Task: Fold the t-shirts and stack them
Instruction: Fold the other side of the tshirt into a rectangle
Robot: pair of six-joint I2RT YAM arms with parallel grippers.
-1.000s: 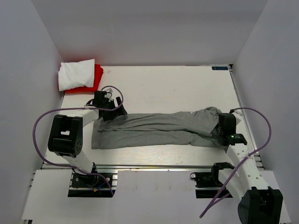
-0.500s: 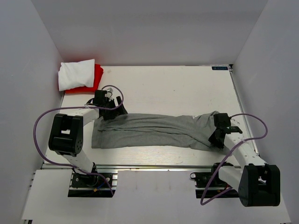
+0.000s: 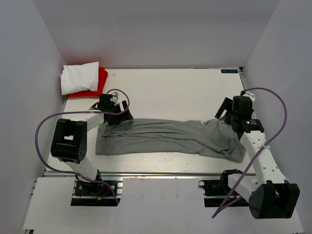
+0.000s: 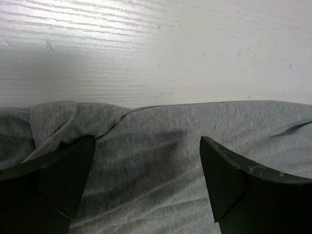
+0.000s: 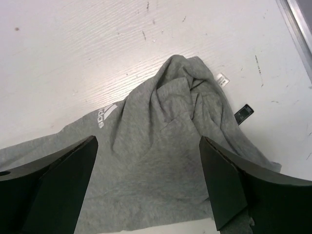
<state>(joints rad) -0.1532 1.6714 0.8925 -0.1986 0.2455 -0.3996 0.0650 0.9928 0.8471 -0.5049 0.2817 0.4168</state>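
Robot lab test cell, plain white walls (image 3: 156,34), rail-edged table (image 3: 185,92)

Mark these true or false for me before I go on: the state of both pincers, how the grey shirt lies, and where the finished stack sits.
1. The right pincer is open and holds nothing. True.
2. The white shirt lies under the red shirt. False: the white one lies folded on top of the red one.
3. The grey shirt is folded into a neat square. False: it lies as a long rumpled band across the table.
4. The left pincer is open over the grey shirt's left end. True.
5. The white-and-red stack sits at the far right corner. False: it sits at the far left corner.
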